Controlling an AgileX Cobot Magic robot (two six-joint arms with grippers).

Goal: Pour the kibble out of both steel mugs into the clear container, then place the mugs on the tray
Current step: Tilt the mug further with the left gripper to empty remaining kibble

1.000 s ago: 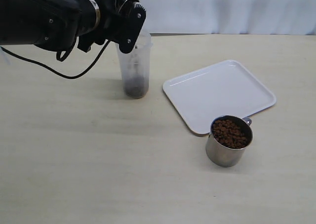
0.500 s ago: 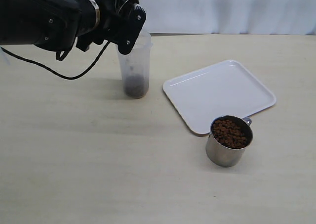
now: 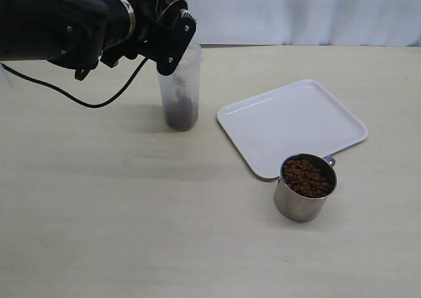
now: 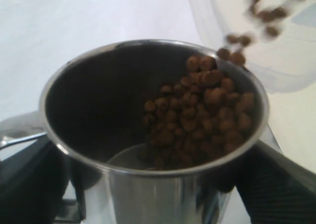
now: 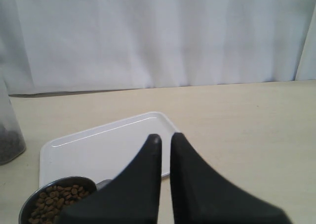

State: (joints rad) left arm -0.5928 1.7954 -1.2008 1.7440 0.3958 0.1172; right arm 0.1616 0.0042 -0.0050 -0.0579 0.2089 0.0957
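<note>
Left pincer (image 4: 158,199): spread wide around the wall of the tilted steel mug (image 4: 84,100), gripping it in the air.
Tilted steel mug: between the left pincer's fingers, mouth tipped toward the clear container (image 3: 181,87), small handle off to one side.
Kibble (image 4: 197,120): heaped against the low lip of the held mug, part of the mug's floor already bare. A few blurred pellets in mid-air past the lip, dropping toward the container's mouth.
Clear container: upright on the counter (image 3: 118,212), directly beneath the left pincer. Shallow dark layer of pellets at the bottom, most of its height unfilled.
Right pincer (image 5: 165,139): closed tight, fingers side by side, gripping nothing.
Second steel mug (image 3: 293,209): upright on the counter, close in front of the right pincer and well apart from the left one. Full to the brim, seemingly untouched, just beside the tray's near edge.
Tray (image 3: 296,120): beyond the second mug as seen from the right pincer, off to the side of the left pincer. No mug on it.
Done so far: first pour under way, partly through.
Left to do: rest of the held mug's load, the whole second mug, then both mugs onto the tray.
Progress, by judgement: early, well short of halfway.
</note>
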